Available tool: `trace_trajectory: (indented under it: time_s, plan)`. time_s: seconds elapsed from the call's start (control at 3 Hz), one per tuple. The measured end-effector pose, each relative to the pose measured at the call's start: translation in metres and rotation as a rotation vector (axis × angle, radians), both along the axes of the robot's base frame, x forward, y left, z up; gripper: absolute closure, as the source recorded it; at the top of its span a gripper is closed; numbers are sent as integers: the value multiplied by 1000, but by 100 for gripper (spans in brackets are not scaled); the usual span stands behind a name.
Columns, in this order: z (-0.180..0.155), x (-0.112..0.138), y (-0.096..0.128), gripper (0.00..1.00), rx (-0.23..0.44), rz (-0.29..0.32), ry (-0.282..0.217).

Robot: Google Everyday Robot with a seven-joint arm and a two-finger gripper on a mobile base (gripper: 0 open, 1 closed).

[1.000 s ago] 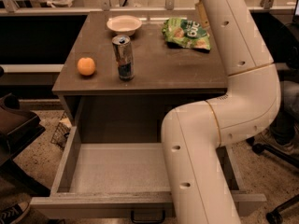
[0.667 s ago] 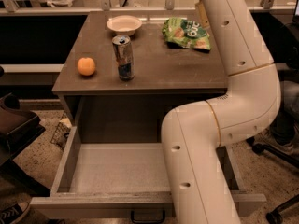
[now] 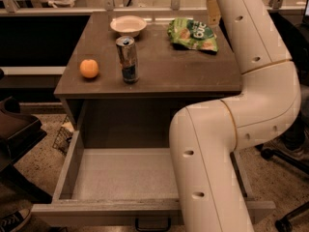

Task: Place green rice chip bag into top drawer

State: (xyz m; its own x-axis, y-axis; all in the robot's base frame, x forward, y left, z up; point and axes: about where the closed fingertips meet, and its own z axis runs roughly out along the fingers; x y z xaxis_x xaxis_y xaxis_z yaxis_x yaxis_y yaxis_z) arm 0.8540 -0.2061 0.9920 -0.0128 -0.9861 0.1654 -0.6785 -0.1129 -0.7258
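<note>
The green rice chip bag (image 3: pixel 192 34) lies flat at the back right of the brown tabletop (image 3: pixel 159 74), just left of my arm. The top drawer (image 3: pixel 120 175) is pulled fully open below the tabletop, and its grey floor is bare. Its dark handle (image 3: pixel 152 224) shows at the bottom edge. My white arm (image 3: pixel 241 105) rises from the lower right, covers the drawer's right part, and runs up past the bag to the top edge. My gripper is partly in view near the top edge, beyond the bag.
On the tabletop stand a silver can (image 3: pixel 128 59), an orange (image 3: pixel 89 68) at the left and a white bowl (image 3: pixel 128 25) at the back. A dark chair (image 3: pixel 14 134) stands at the left, chair wheels (image 3: pixel 285 153) at the right, and a rail (image 3: pixel 111 6) behind.
</note>
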Motion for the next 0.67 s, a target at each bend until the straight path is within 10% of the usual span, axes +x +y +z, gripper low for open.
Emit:
trace_trajectory:
  time_s: [0.67]
  plan:
    - [-44, -3, -40, 0, 83, -288, 76]
